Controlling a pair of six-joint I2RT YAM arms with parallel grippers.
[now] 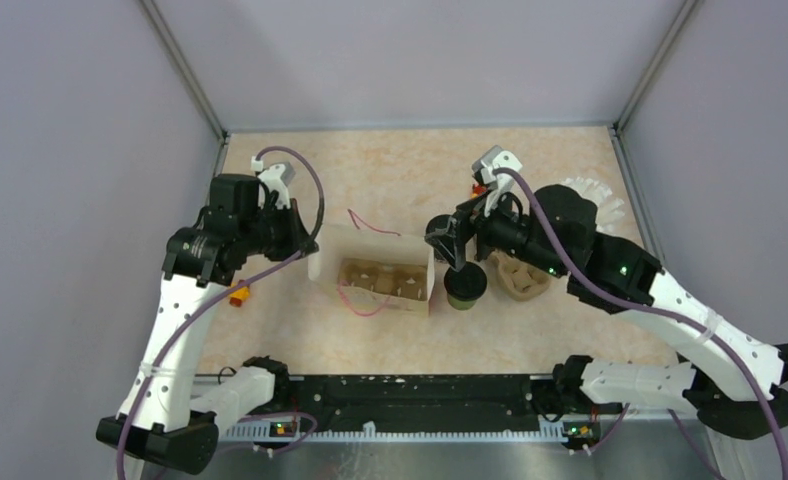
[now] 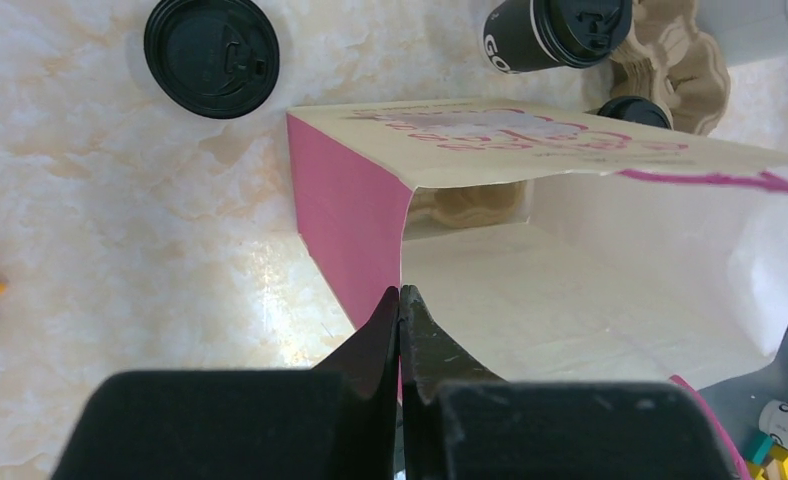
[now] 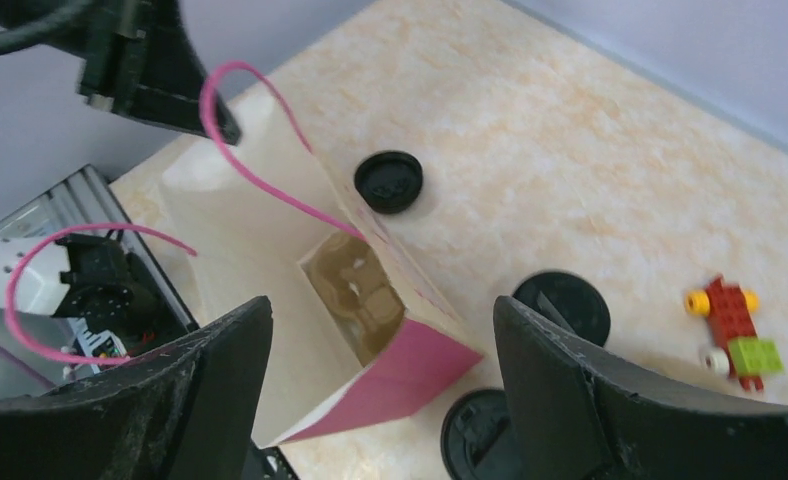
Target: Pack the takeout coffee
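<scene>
A white paper bag with pink sides [image 1: 385, 300] stands open mid-table with a brown pulp carrier [image 1: 380, 278] inside. My left gripper [image 1: 308, 245] is shut on the bag's left rim, as the left wrist view [image 2: 400, 292] shows. One black lidded cup with white lettering [image 1: 465, 285] [image 2: 555, 30] stands just right of the bag. My right gripper [image 1: 460, 262] is open right above it, and its lid [image 3: 480, 435] shows low between the fingers. A second black lid [image 3: 562, 305] lies beyond it. A third black lid [image 2: 211, 56] [image 3: 389, 181] is on the bag's far side; whether a cup is beneath it is unclear.
A second brown carrier [image 1: 522, 278] [image 2: 670, 60] sits right of the cup. A pale cup of straws [image 1: 592, 200] stands at the far right. Small toy bricks lie near the left arm [image 1: 238, 295] and behind the right gripper [image 3: 735, 335]. The bag's pink handles [image 3: 260, 180] stick up.
</scene>
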